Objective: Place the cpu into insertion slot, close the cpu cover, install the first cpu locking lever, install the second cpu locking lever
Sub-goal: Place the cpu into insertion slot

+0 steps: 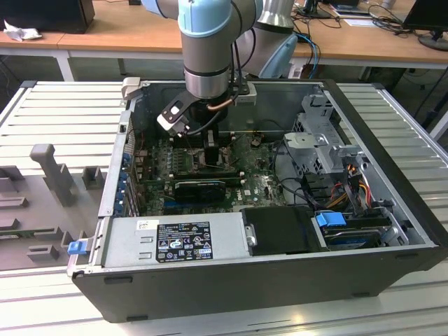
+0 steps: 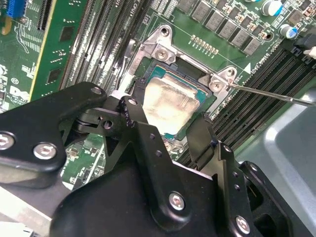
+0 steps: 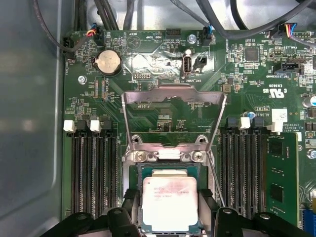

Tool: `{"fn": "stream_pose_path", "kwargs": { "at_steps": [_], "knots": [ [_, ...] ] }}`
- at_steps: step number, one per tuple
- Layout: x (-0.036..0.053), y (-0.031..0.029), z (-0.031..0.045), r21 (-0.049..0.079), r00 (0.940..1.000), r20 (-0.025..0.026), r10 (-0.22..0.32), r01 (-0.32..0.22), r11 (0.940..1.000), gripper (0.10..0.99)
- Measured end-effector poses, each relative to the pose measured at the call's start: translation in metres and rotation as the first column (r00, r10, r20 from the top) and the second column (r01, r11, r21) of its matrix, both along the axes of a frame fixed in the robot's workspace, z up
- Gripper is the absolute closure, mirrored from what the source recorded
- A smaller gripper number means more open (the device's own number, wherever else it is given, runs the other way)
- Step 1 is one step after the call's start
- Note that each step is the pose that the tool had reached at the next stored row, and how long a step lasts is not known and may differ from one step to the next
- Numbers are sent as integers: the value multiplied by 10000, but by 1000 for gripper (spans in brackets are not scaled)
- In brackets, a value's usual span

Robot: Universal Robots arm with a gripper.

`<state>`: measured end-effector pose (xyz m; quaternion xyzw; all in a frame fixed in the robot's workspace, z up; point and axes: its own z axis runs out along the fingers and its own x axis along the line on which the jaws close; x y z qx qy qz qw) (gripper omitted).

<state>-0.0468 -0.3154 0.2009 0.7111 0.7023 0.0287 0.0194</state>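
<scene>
The cpu [image 3: 170, 202], a flat square chip with a pale metal top, lies in the insertion slot [image 3: 165, 155] on the green motherboard. In the second wrist view the cpu [image 2: 170, 103] looks about level with the slot's silver rim [image 2: 160, 49]. My gripper [image 3: 170, 198] straddles it, one black finger [image 3: 131, 205] against each opposite edge. The cpu cover [image 3: 173, 93] stands swung back from the slot, its cut-out centre showing the board behind. A thin wire locking lever [image 2: 271, 94] sticks out free beside the slot. In the exterior view my gripper [image 1: 211, 150] reaches down into the computer case.
Long black memory slots [image 3: 91, 173] flank the socket on both sides. A black expansion card [image 1: 199, 187] sits in front of the socket in the exterior view, with a power supply [image 1: 175, 241], cables [image 1: 343, 192] and a drive cage [image 1: 318, 143] inside the case walls [image 1: 381, 147].
</scene>
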Motion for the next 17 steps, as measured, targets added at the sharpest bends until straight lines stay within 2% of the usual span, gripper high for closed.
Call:
{"fn": "stream_pose_path", "kwargs": {
  "at_steps": [6, 14, 15, 17],
  "knots": [
    [-1, 0, 23, 0, 10000, -1, -11, 11, 10000, 482],
    [0, 0, 181, -5, 10000, -2, -9, 9, 10000, 482],
    [0, 0, 190, -9, 10000, -2, -9, 9, 10000, 498],
    [0, 0, 204, -21, 10000, -2, -10, 10, 10000, 627]
  ]
}}
